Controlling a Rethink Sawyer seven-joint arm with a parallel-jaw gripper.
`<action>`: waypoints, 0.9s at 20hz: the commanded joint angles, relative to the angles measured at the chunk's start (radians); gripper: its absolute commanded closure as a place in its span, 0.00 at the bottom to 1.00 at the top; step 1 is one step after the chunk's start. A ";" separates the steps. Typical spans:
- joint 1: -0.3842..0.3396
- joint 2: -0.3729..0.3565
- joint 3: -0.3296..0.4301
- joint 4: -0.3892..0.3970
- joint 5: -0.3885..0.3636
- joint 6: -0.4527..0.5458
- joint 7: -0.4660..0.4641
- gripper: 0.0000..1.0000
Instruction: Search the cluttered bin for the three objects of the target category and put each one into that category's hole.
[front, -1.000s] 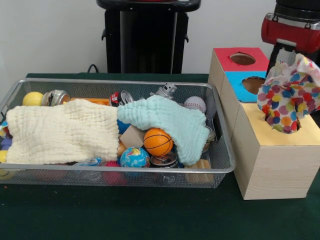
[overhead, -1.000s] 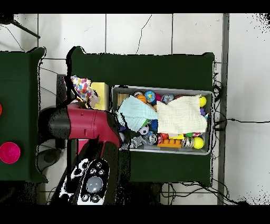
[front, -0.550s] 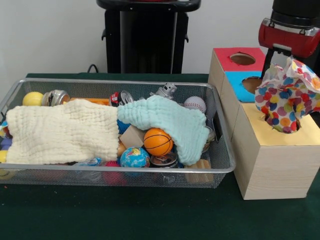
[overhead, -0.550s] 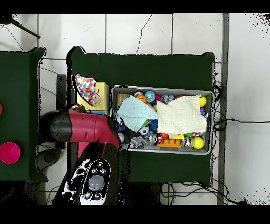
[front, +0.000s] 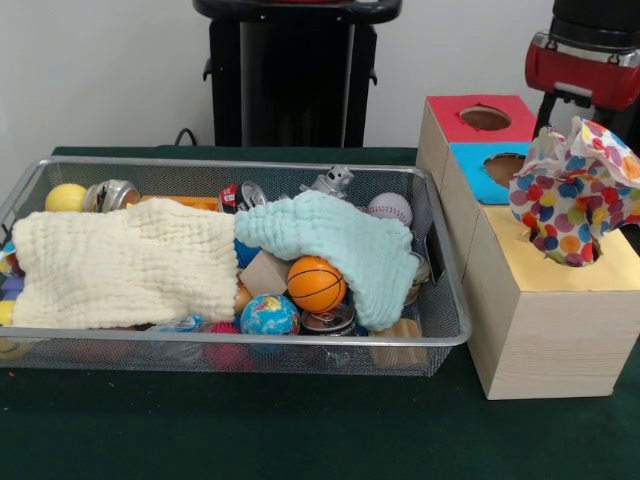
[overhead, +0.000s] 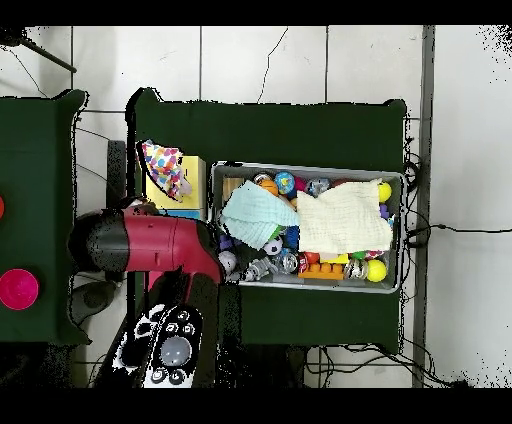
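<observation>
A polka-dot cloth (front: 575, 195) stands bunched in the hole of the yellow-topped section (front: 610, 270) of the wooden box, most of it sticking up. From overhead the same cloth (overhead: 162, 165) lies on the box left of the bin. The arm's red and black end (front: 585, 60) hangs above and behind the cloth, apart from it; the gripper below it is partly hidden by the cloth. In the wire bin (front: 440, 300) a cream cloth (front: 125, 262) covers the left half and a mint cloth (front: 340, 235) drapes over the right half.
The box also has a red section (front: 445, 125) and a blue section (front: 475, 175), each with a round hole. Around the cloths in the bin lie a basketball (front: 316, 283), a globe ball (front: 268, 315), a baseball (front: 390, 208), a yellow ball (front: 66, 197) and cans (front: 110, 195).
The polka-dot cloth shifted left and settled lower on the yellow section. The arm came down slightly and, seen from overhead, drew back from the box. The bin's contents did not move.
</observation>
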 joint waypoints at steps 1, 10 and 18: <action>0.055 -0.106 0.015 0.027 -0.012 0.262 0.139 0.00; 0.107 -0.161 -0.035 -0.007 -0.030 0.362 0.161 0.00; 0.071 -0.134 -0.036 -0.081 -0.045 0.392 0.137 0.00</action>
